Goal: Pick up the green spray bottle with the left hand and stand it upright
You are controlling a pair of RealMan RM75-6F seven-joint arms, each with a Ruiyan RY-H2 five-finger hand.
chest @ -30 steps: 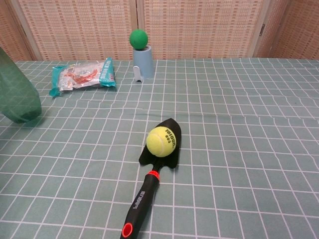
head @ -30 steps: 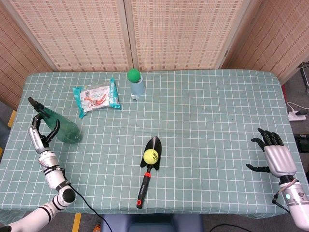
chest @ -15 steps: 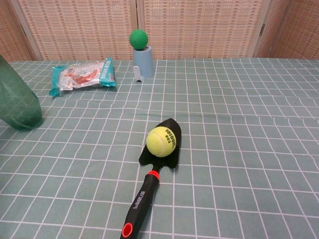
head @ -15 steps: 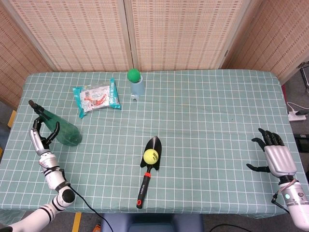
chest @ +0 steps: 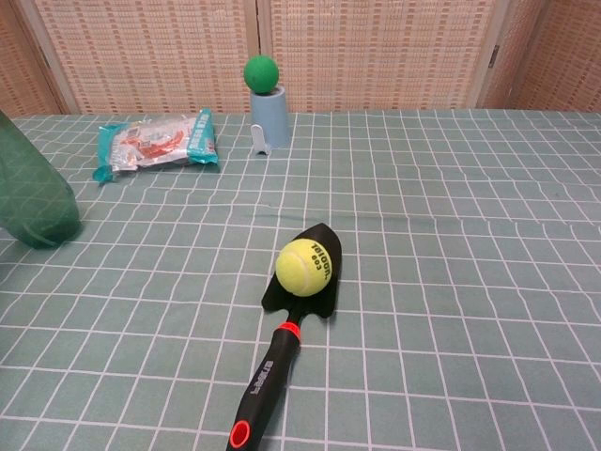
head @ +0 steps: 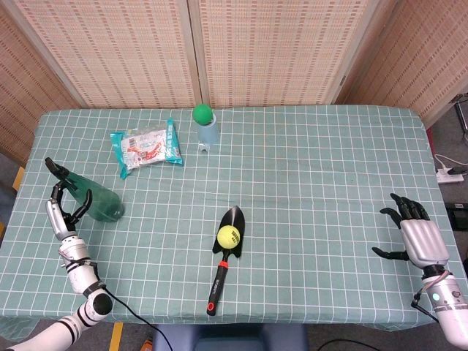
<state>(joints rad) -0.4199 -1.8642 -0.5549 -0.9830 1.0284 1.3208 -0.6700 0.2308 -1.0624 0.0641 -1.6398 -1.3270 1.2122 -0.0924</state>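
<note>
Your counter (head: 307, 183), under a green checked cloth, carries everything in view. The green spray bottle (head: 93, 196) sits near its left edge, tilted with its base on the cloth and its dark nozzle pointing up and to the left; in the chest view only its green body (chest: 33, 193) shows at the left border. Your left hand (head: 64, 212) is around the bottle's neck end, fingers (head: 80, 203) curled against the body, so you have hold of it. Your right hand (head: 417, 235) hangs at the counter's near right corner, well apart from everything, fingers spread and holding nothing. A snack packet (head: 146, 148) lies flat behind the bottle. A black trowel (head: 225, 256) with a red-ringed handle lies near the middle, and a yellow tennis ball (head: 229, 235) rests on its blade. At the back, a green ball (head: 202, 113) sits on top of a pale blue cup (head: 208, 134).
</note>
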